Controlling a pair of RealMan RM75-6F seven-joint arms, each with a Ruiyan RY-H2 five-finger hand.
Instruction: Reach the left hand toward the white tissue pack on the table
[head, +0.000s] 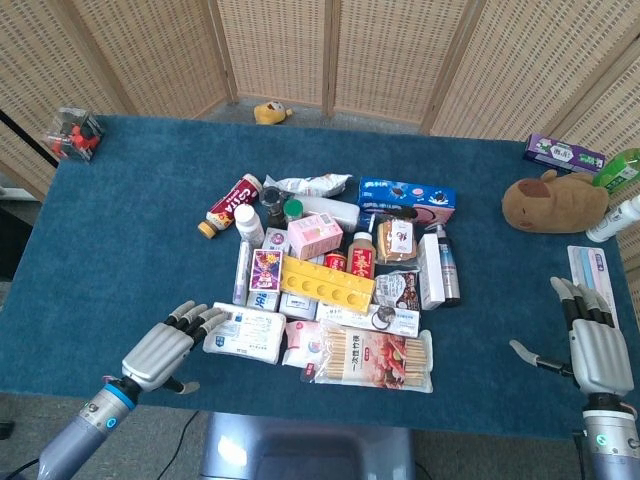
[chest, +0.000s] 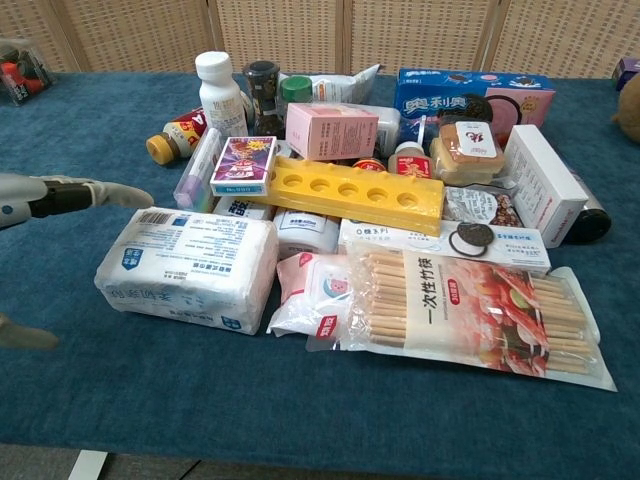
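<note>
Wicker screens (head: 330, 50) back the blue table (head: 130, 230); left hand (head: 160, 350) fingers spread, empty, near white tissue pack (head: 243, 333).

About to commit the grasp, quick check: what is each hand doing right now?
Left hand: open, fingers spread, holding nothing, fingertips at the left edge of the white tissue pack.
Right hand: open, holding nothing, over the table's right side.

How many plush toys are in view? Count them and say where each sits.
2. The brown plush lies at the far right; the small yellow plush sits at the back, by the wicker screen. The pile could hide more.
</note>
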